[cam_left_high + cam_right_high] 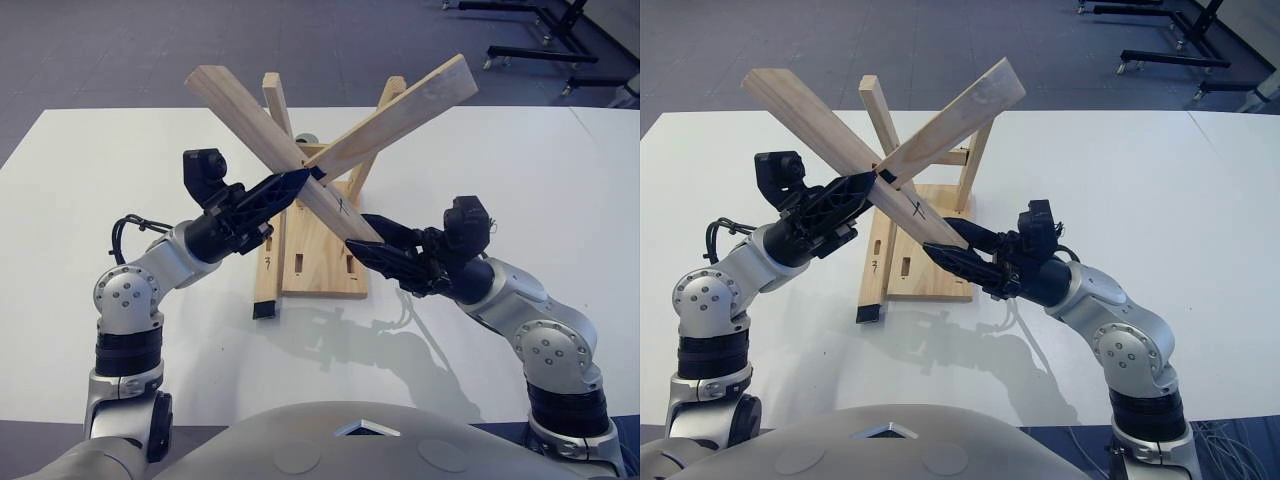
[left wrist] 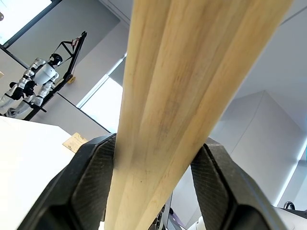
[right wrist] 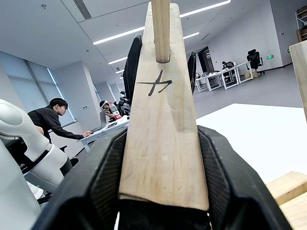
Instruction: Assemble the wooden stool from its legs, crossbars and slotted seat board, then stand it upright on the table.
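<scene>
**Two legs held crossed above the board**

- first leg (image 1: 400, 110) is joined at its lower end to the second leg, which the left gripper clamps near its middle. It is angled up and to the right.
- second leg (image 1: 245, 105) is clamped by the right gripper (image 1: 357, 232) at its lower end. It is angled up and to the left, and a pencilled X mark (image 3: 153, 82) is seen on its face.
- Both legs are held in the air and meet at the crossing, just beside the left fingertips.
- seat board (image 1: 320, 265) is lying flat on the table (image 1: 520, 180) under the crossing, slots up.
- third leg (image 1: 265, 270) is laid along the board's left edge.
- Behind the crossing, a wooden bar (image 1: 274, 100) and a second bar (image 1: 363, 170) are seen rising from the board's far end.
</scene>
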Controlling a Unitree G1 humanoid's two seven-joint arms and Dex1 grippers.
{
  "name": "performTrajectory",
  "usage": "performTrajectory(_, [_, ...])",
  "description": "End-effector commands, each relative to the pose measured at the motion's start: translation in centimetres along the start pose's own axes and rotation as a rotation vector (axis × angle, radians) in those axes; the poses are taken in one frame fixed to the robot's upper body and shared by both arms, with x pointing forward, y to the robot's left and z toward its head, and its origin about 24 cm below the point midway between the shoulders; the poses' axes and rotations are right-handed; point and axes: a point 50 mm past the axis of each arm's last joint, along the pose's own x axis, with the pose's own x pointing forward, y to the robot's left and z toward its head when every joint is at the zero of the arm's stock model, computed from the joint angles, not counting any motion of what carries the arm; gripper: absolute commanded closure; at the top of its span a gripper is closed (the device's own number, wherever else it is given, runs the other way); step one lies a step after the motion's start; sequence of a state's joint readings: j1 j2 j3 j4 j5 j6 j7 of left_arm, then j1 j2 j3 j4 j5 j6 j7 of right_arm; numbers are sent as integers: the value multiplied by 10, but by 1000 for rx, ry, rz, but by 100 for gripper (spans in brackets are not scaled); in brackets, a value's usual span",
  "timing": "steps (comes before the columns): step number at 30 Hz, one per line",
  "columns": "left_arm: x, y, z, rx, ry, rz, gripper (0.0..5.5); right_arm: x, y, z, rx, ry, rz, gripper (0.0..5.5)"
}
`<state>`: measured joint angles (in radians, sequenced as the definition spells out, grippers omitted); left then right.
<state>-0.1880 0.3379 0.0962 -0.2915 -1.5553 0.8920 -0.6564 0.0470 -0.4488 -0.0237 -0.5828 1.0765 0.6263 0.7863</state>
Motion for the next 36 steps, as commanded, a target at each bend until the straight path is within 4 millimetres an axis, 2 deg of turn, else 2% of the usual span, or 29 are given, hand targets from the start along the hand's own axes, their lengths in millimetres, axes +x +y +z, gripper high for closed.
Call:
performTrajectory(1, [0,0,-2,-36,25,-24,315,3,3,0,7,3,-19,344])
performTrajectory(6, [1,1,0,-41,42,-36,317,0,7,-5,52,15,-51,344])
performTrajectory(13, [-2,1,2,-23,23,-30,321,0,2,-2,80,46,-84,344])
performTrajectory(14, [-2,1,2,-22,22,-28,321,0,2,-2,81,49,-86,308])
performTrajectory(24, [-5,1,7,-6,-18,-14,328,-1,0,-2,35,100,-98,135])
performTrajectory(31, [-6,-6,1,24,-57,4,334,-6,-5,5,44,127,-52,16])
performTrajectory(36, [-5,-7,-3,60,-24,27,335,-9,-7,8,33,131,-34,10])
